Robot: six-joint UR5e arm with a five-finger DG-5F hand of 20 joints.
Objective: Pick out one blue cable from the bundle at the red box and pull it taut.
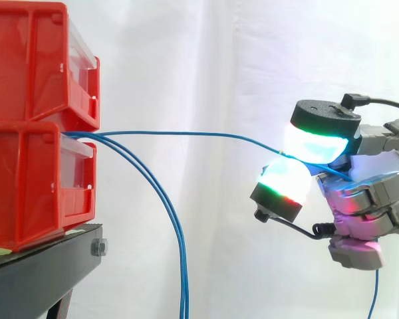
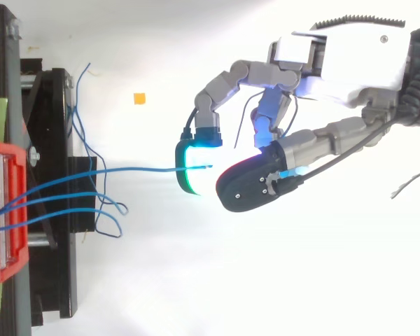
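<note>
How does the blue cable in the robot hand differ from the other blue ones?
The held cable runs nearly level from the red box to the robot hand; the other cables curve downward. The held cable is pinched; the other cables hang free. All are thin, blue, leaving the same box.

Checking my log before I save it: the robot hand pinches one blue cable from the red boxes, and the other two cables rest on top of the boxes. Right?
Not quite. The robot hand does pinch one blue cable from the red boxes, but the other two cables hang down beside them, as the side view shows.
</note>
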